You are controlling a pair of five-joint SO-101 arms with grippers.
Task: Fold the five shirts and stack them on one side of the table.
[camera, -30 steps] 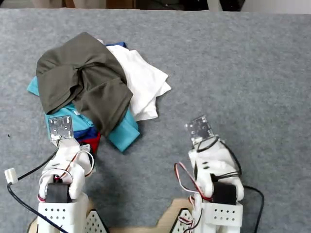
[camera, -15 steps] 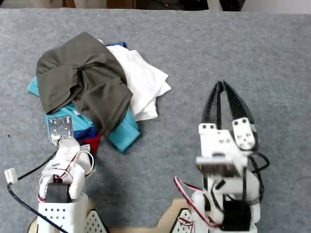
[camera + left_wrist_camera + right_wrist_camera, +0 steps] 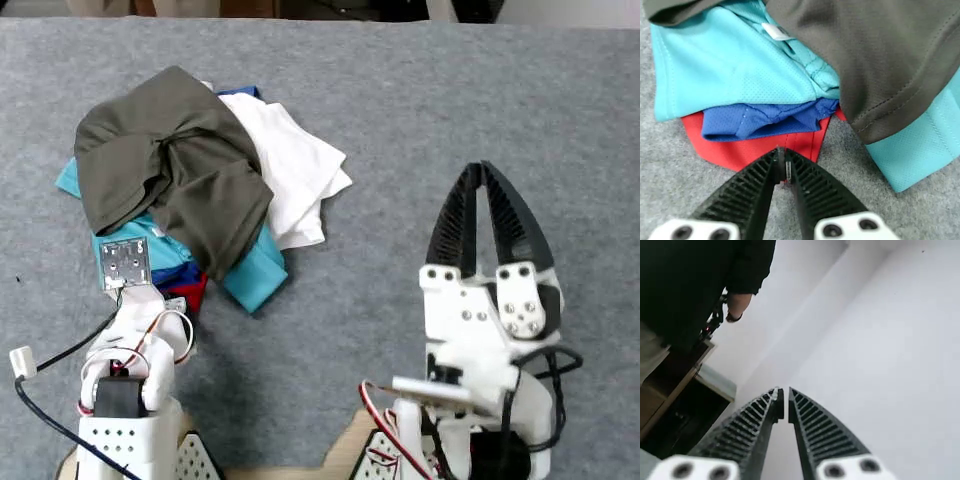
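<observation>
On the left side of the grey table (image 3: 450,100) your five shirts lie in one unfolded heap: an olive shirt (image 3: 170,160) on top, over the white shirt (image 3: 295,170), teal shirt (image 3: 250,270), blue shirt (image 3: 760,120) and red shirt (image 3: 740,150). Your left gripper (image 3: 782,165), fingers pressed together, has its tips at the red shirt's near hem. Your right gripper (image 3: 483,172), also closed, is held high, well apart from the heap.
</observation>
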